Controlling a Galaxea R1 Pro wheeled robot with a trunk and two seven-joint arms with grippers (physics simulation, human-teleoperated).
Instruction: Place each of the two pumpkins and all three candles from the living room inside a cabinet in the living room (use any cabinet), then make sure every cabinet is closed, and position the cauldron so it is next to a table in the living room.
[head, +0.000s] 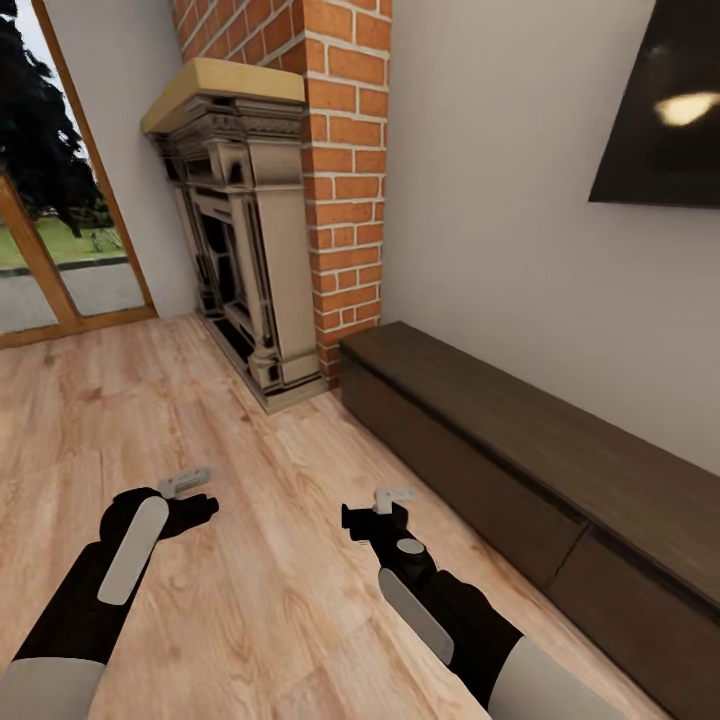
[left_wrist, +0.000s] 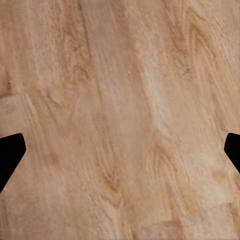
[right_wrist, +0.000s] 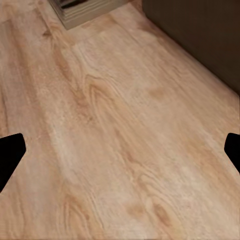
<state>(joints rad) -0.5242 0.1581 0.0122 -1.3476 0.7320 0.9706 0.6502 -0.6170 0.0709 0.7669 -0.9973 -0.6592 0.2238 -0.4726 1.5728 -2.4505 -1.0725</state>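
Two claws hang in front of me over bare wooden floor (head: 250, 600), both empty: my left claw (head: 186, 482) and my right claw (head: 392, 497) each have their fingers spread wide, with nothing but floorboards between the dark fingertips (left_wrist: 11, 152) in the left wrist view and the same in the right wrist view (right_wrist: 11, 152). Of the things I am meant to sort out, what I can see is the cabinet (head: 540, 450), the long low dark-brown unit running along the wall under the black television (head: 665, 110). It lies ahead and to my right, its long side stretching away from the brick chimney (head: 340, 150) and fireplace (head: 240, 250) toward my right shoulder. Its fronts look flush and shut as far as I can judge, and its top is bare. My right claw is plainly the nearer one; the dark cabinet front (right_wrist: 200, 35) sits just beyond it in the right wrist view, while my left claw is well apart from it, over open floor. So if a drawer is to be pulled, I would reckon on the right arm reaching forward and rightward to the near front. The window (head: 50, 200) is off to my left.
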